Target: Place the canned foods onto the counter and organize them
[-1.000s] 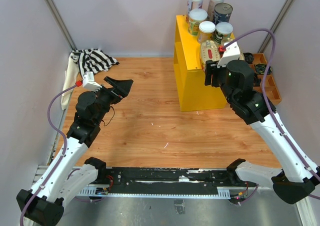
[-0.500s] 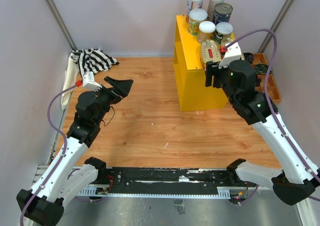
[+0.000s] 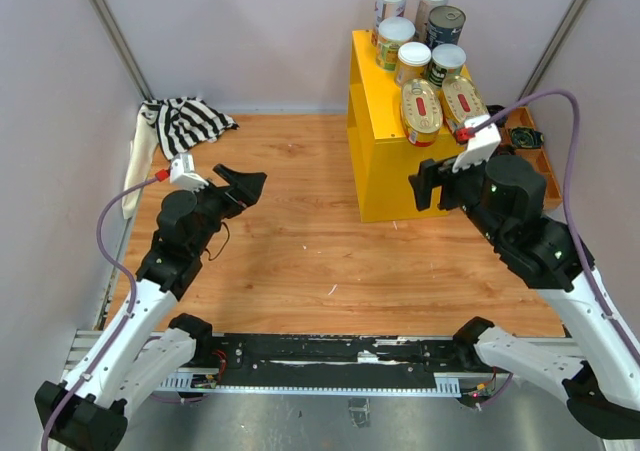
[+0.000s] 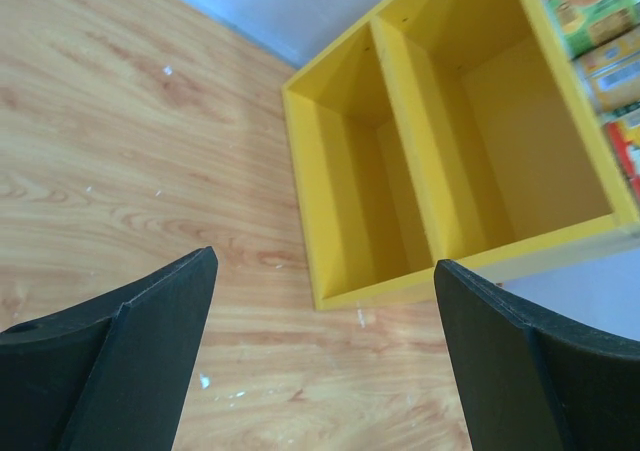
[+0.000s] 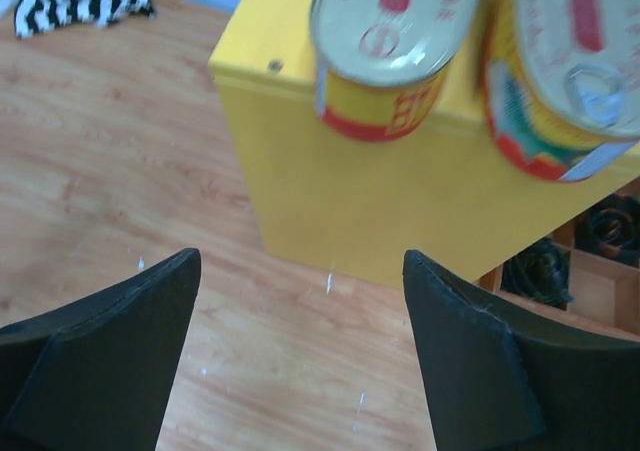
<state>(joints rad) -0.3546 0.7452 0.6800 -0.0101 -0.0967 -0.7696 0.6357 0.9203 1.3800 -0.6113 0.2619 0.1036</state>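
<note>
Right tool (image 5: 300,261) spread, cans (image 5: 385,41) just beyond

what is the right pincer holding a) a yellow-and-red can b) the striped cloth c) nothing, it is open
c: the right pincer is open and empty, and both yellow-and-red cans stand on the yellow counter.

A lab's robot test cell: plain grey walls (image 3: 250,31) on metal posts (image 3: 108,31) enclose a wooden table (image 3: 290,231), a left arm (image 3: 132,316) and right arm (image 3: 592,303) bolted to its rail (image 3: 330,356).
</note>
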